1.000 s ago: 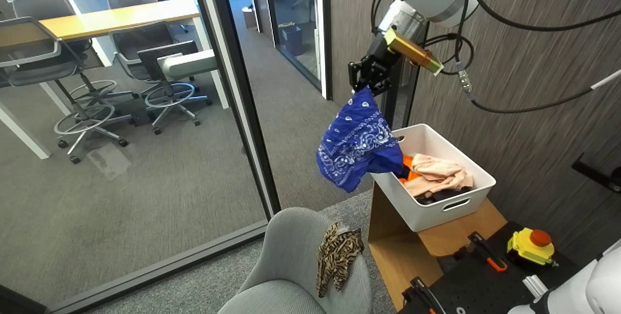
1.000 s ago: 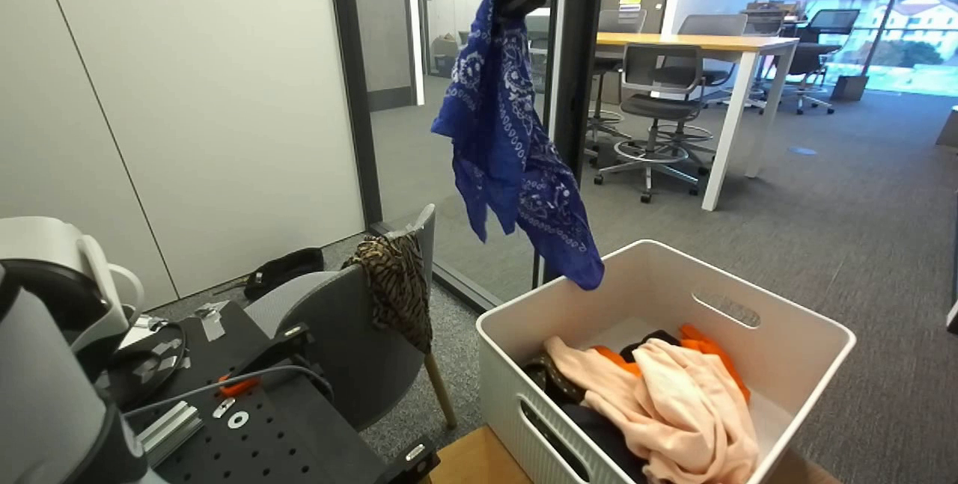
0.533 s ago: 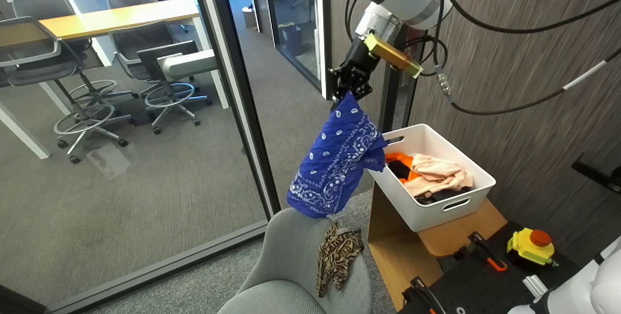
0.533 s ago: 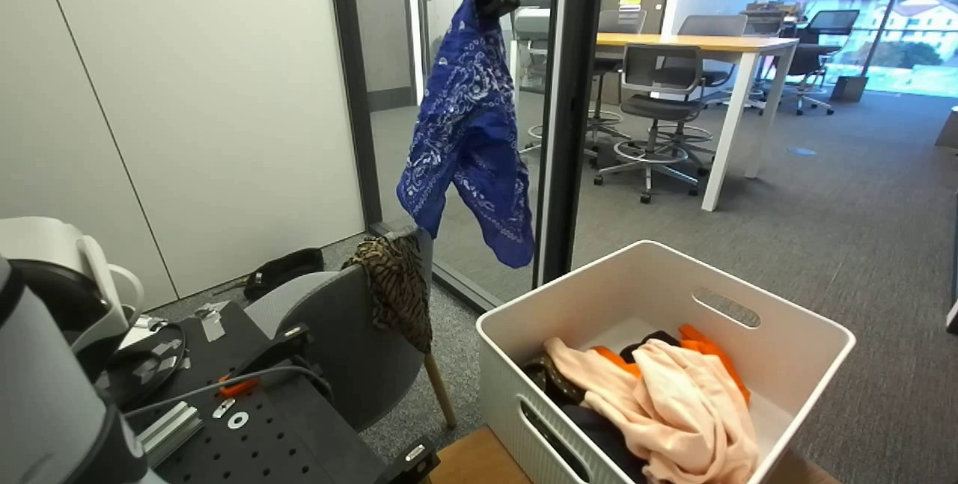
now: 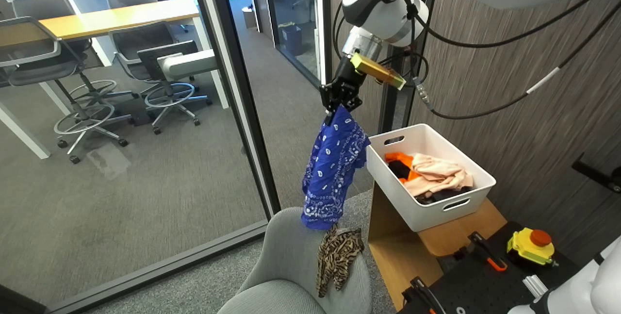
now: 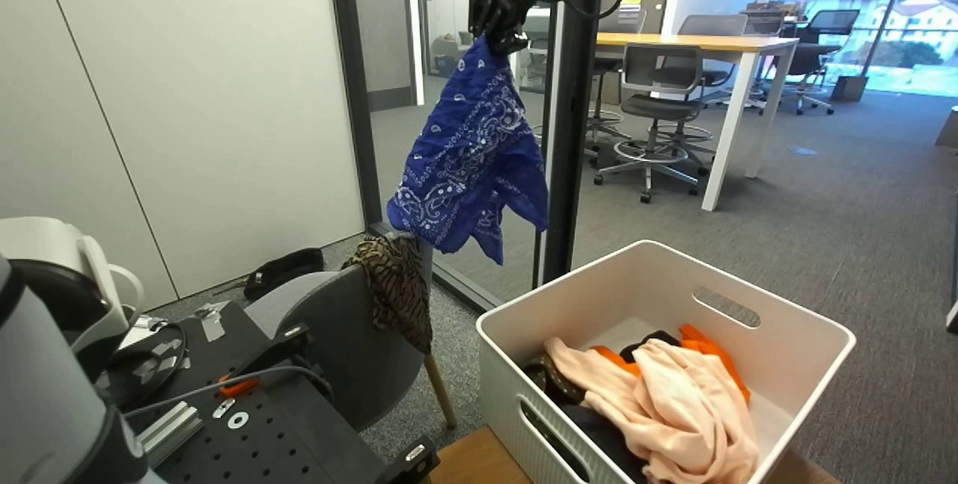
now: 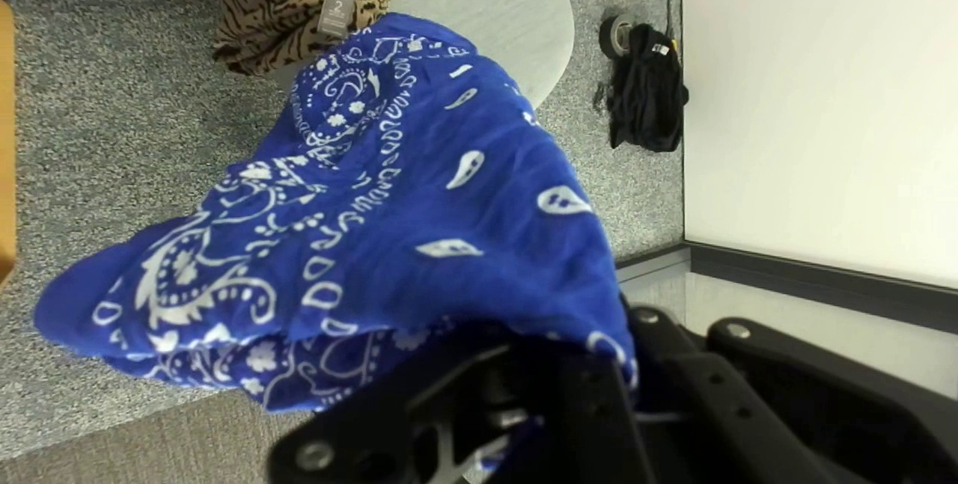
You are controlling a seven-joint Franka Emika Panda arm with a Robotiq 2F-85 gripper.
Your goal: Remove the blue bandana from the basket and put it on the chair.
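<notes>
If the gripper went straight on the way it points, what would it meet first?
Past the blue bandana it holds, the gripper would probably meet the grey chair's backrest first, though depth is uncertain.

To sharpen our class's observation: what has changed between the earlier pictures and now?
The gripper moved away from the white basket and lower, carrying the blue bandana toward the gray chair; nothing was newly grasped or released. Unchanged: basket, chair, tiger-print garment and peach cloth.
</notes>
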